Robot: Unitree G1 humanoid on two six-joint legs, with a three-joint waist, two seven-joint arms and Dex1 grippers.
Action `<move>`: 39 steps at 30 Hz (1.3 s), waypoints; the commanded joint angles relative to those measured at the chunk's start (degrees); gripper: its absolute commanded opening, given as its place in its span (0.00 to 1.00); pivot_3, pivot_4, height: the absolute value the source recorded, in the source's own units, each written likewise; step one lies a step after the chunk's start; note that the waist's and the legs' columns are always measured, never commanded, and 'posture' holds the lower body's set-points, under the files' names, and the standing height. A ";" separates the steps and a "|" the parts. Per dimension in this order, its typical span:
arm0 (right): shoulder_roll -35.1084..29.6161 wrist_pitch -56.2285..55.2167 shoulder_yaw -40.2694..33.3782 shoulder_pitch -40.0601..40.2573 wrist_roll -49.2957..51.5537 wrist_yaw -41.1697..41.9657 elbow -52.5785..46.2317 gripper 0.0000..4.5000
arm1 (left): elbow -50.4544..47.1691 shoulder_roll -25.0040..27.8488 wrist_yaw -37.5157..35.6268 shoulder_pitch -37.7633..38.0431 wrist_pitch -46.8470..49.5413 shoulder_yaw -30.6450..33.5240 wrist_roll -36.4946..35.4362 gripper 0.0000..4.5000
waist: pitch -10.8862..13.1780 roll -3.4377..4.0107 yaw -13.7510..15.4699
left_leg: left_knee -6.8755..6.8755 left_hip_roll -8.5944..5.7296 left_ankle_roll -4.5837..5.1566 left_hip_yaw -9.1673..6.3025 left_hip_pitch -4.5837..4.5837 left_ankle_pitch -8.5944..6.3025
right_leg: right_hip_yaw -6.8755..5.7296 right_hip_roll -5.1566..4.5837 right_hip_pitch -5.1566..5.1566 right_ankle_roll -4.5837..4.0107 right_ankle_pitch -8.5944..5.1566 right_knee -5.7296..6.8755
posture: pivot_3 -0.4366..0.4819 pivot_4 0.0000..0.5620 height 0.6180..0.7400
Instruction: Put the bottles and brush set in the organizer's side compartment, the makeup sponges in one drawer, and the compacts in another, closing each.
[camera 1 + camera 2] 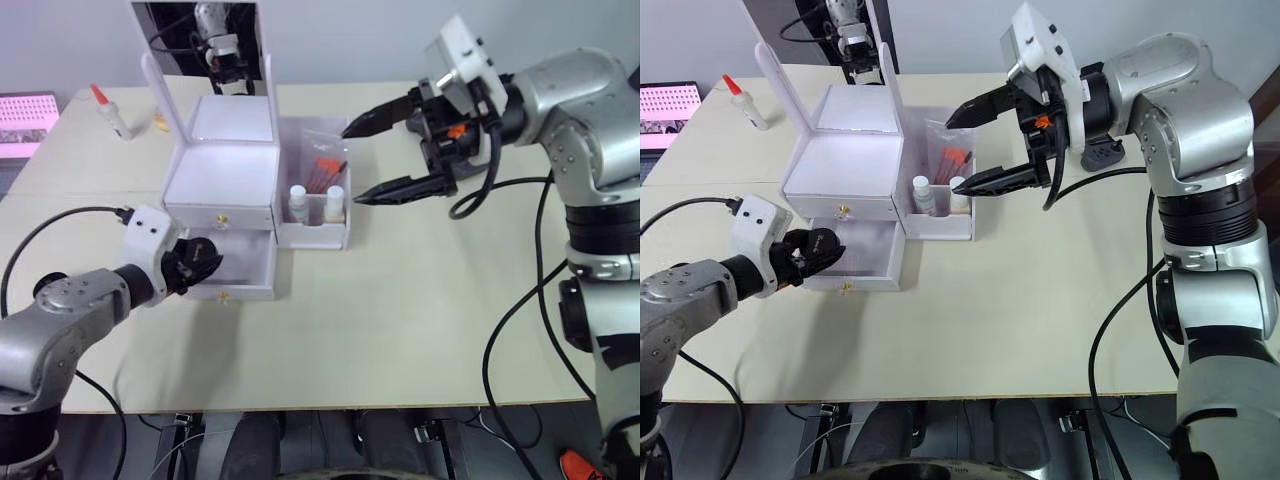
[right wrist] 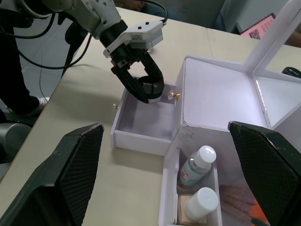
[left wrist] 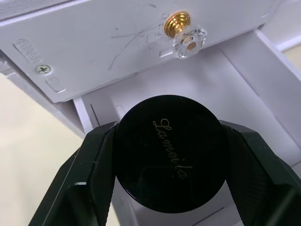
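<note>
The left gripper (image 3: 169, 181) is clamped on a round black compact (image 3: 171, 153) — its two fingers pinch the disc at the rim on opposite sides, the lettered lid facing the wrist camera. It holds the compact over the pulled-out lower drawer (image 2: 141, 123) of the white organizer (image 1: 222, 175), at about 9 o'clock of the drawer's open tray, and the drawer floor lies directly beyond the disc, so the coming move looks like a short lowering and release rather than any sideways travel. The compact has no long axis to speak of; it sits steeply tilted between the pads. The drawer looks empty in the right wrist view, though its far edge is partly hidden behind the gripper. The upper drawer (image 3: 117, 44) is shut, its gold knob (image 3: 178, 23) just above the compact. The right gripper (image 1: 375, 155) hangs spread wide and empty at about 3 o'clock of the organizer, above the side compartment (image 1: 313, 232) — well apart from the drawer, so the left arm is plainly the nearer one. In that compartment stand two white-capped bottles (image 2: 196, 165) in front, and behind them the brush set (image 1: 322, 165) in its clear bag.
</note>
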 commanded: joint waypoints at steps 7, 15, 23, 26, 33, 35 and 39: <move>-0.37 -0.53 -2.13 -0.52 0.59 -1.08 -1.46 1.00 | -0.43 -0.90 0.35 -2.02 -0.37 -0.63 2.21 0.99 | 0.00 0.00 -0.04 | 0.01 0.00 0.00 0.00 0.00 0.00 | 0.00 0.00 0.00 0.01 0.00 0.01 | 0.48 0.27 1.00; -1.35 -0.48 -2.47 1.11 0.69 -0.93 -1.03 1.00 | -3.96 -1.57 -1.95 -0.48 -0.13 6.52 -2.86 0.99 | 0.00 0.00 -0.01 | 0.01 0.00 0.00 -0.01 0.00 0.00 | 0.00 0.00 0.00 0.01 0.00 0.01 | 0.48 0.27 1.00; -3.88 -9.88 -5.39 10.53 -3.66 -3.78 9.35 1.00 | -13.68 -4.69 -8.15 15.69 -1.23 29.73 -20.65 0.99 | -0.05 -0.09 -0.15 | -0.01 0.01 0.00 0.01 0.00 0.00 | 0.01 -0.01 0.02 0.00 0.00 -0.05 | 0.48 0.27 1.00; -5.35 -15.28 -6.04 15.88 -7.06 -5.85 13.25 1.00 | -13.83 -8.74 -11.70 28.65 -8.05 36.09 -15.24 0.99 | -0.04 -0.06 -0.07 | -0.02 0.00 0.00 0.09 0.03 0.00 | 0.05 -0.03 0.03 -0.22 -0.13 -0.07 | 0.48 0.27 1.00; -7.50 -24.35 -10.48 24.54 -8.97 -8.42 20.91 1.00 | 3.32 -21.88 -24.73 48.40 -31.59 41.40 -3.55 0.99 | -0.04 -0.06 -0.14 | 0.21 0.01 0.00 0.18 0.06 -0.01 | 0.07 -0.03 0.08 -0.40 -0.07 -0.11 | 0.48 0.27 1.00; -8.31 -25.95 -11.84 26.60 -9.21 -9.03 24.01 1.00 | 7.24 -24.15 -26.25 50.34 -37.39 41.00 -1.04 0.99 | -0.06 -0.13 -0.07 | 0.40 0.01 -0.02 0.19 0.04 -0.03 | 0.06 -0.06 0.19 -0.40 -0.08 -0.22 | 0.48 0.27 1.00; -9.32 -29.99 -13.54 29.52 -9.24 -8.13 28.31 1.00 | 13.46 -25.48 -27.48 51.25 -42.62 41.44 -1.00 0.99 | -0.07 -0.12 -0.19 | 0.66 0.02 -0.18 0.18 -0.08 -0.17 | 0.02 -0.10 0.34 -0.27 -0.16 -1.01 | 0.48 0.27 1.00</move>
